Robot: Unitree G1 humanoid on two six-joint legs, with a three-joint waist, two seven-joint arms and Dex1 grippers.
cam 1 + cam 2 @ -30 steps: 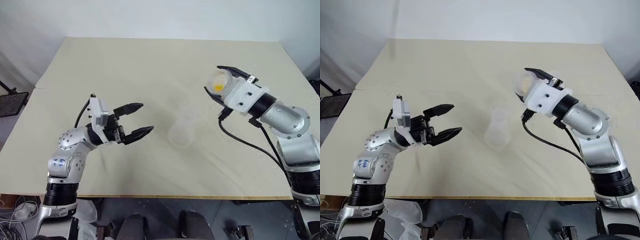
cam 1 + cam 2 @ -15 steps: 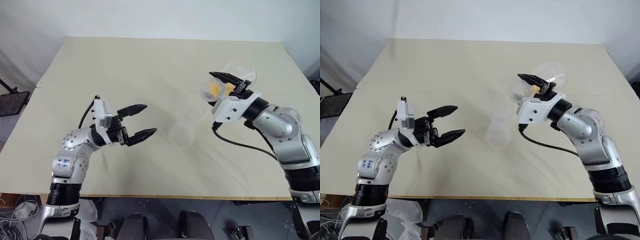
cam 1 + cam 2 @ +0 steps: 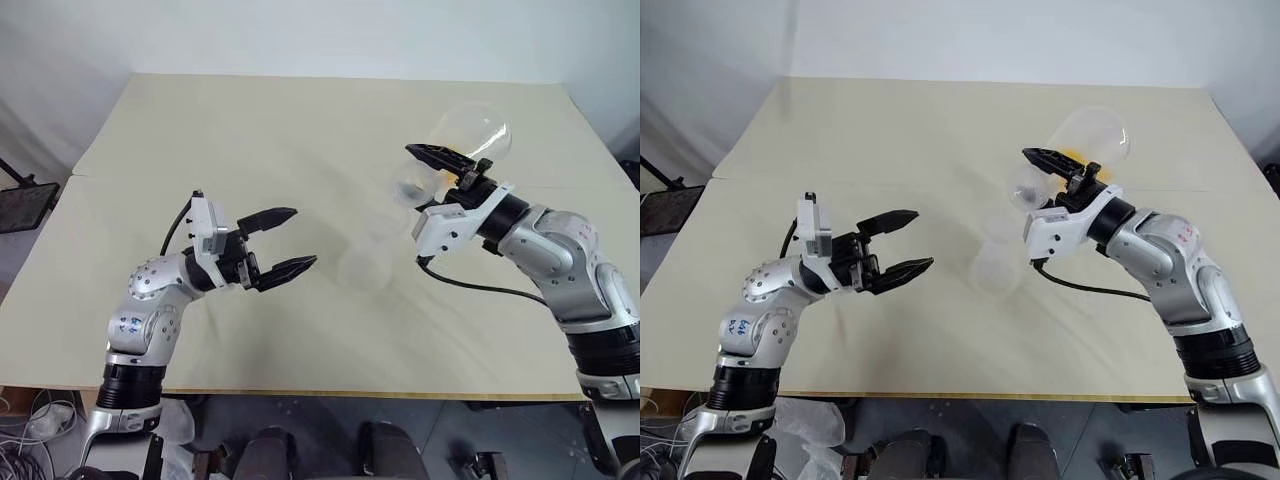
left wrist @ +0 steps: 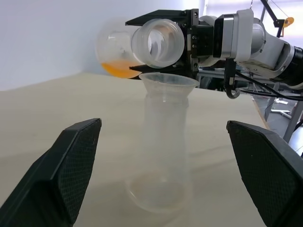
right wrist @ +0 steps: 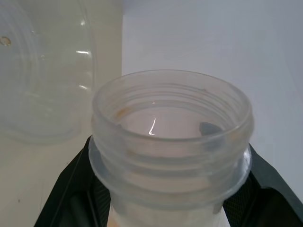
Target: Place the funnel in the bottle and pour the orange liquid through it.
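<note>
Right end effector [image 4: 189, 35] clamped on tipped flask [image 4: 142, 45]; its mouth sits just above funnel [image 4: 168, 81], at twelve o'clock. Left end effector [image 3: 282, 243] apart, idle.

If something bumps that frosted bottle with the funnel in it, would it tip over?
Probably not easily: the bottle flares to a wide base. It looks empty, thin plastic, so likely light and apt to slide. The funnel merely sits in its neck and might pop out.

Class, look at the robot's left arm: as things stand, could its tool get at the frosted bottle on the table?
Probably yes. The left tool is open and points at the bottle, with only bare table between them. The flask in the right tool hangs above the funnel, not in the path.
</note>
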